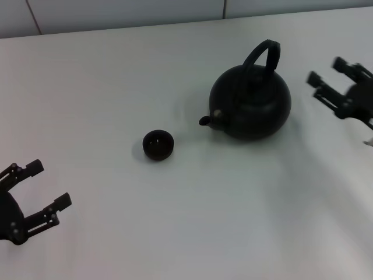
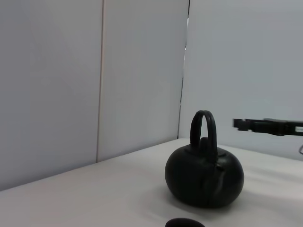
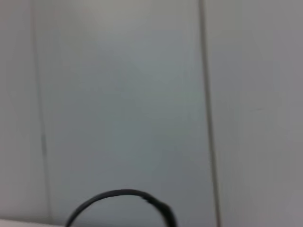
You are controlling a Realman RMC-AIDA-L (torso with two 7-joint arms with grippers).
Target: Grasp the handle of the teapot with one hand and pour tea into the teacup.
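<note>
Head view: the teapot [image 1: 252, 104] stands upright on the white table [image 1: 192, 221], its arched handle [image 1: 263, 54] raised over the lid and its spout [image 1: 206, 121] turned toward the teacup [image 1: 158, 144], which sits near the spout but apart from it. The right gripper [image 1: 328, 82] hangs just beside the pot on its handle side, fingers spread and holding nothing. The left gripper [image 1: 42, 184] hovers at the near left edge, also spread and empty, well apart from both vessels. This layout fits either an approach to the handle or a withdrawal after the pot was set down; you cannot tell whether the cup holds tea.

Left wrist view: the teapot [image 2: 204, 177] shows side-on, with the handle arch [image 2: 203, 128] clear of the body. The right gripper [image 2: 246, 124] is level with the top of that arch. If you grasp, close across the arch's crown so the pot hangs balanced.

Right wrist view: only the handle's curve [image 3: 118, 199] shows against the wall [image 3: 142, 94]. Centre it before closing
</note>
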